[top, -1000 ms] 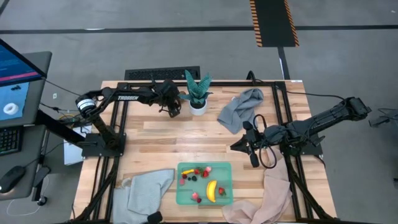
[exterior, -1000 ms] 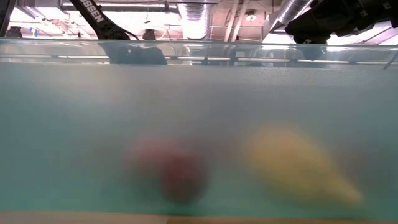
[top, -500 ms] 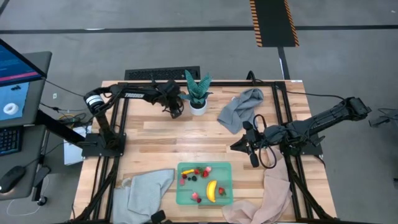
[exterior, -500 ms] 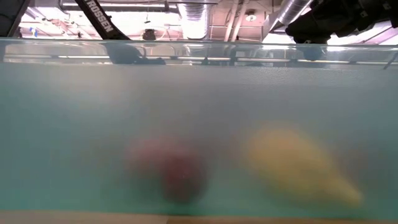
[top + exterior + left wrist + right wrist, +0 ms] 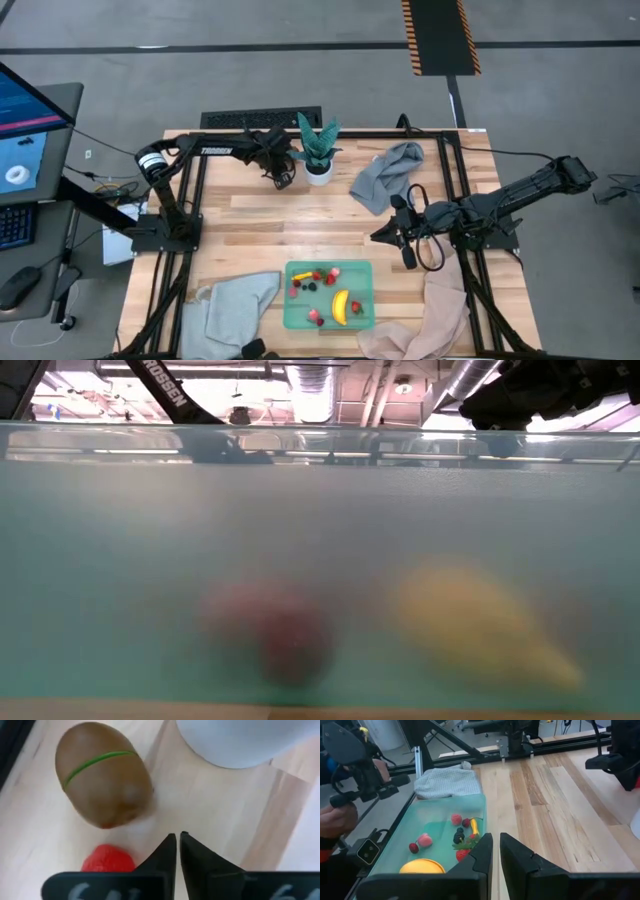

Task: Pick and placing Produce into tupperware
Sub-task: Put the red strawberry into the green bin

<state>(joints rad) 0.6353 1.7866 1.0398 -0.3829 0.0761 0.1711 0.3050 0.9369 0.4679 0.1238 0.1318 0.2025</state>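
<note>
From above, the left claw (image 5: pixel 281 177) hung over the far side of the tabletop (image 5: pixel 250 225), just beside the white pot (image 5: pixel 318 173) of the green plant. The right claw (image 5: pixel 396 238) waited near the middle right, beyond the tupperware (image 5: pixel 362 270) at the near edge, which already held the banana (image 5: pixel 341 306), strawberries and dark berries.

The low view looked straight through the tupperware's translucent wall (image 5: pixel 120 560); a red blur and a yellow blur showed inside, nothing sharper.

The left wrist view showed that claw (image 5: pixel 178 851) with its fingers closed together and empty, low over the wood. A brown kiwi (image 5: pixel 103 781) with a green line round it lay ahead, and a loose strawberry (image 5: pixel 108 861) sat just beside the fingers. To take either piece, the fingers would probably need to spread first, then centre over it before descending, keeping clear of the pot.

The right wrist view showed the right claw (image 5: pixel 496 851) with fingers nearly touching, holding nothing, facing the tupperware (image 5: pixel 427 807). A person's hand (image 5: pixel 337 820) held a device beyond the tabletop's edge.
</note>
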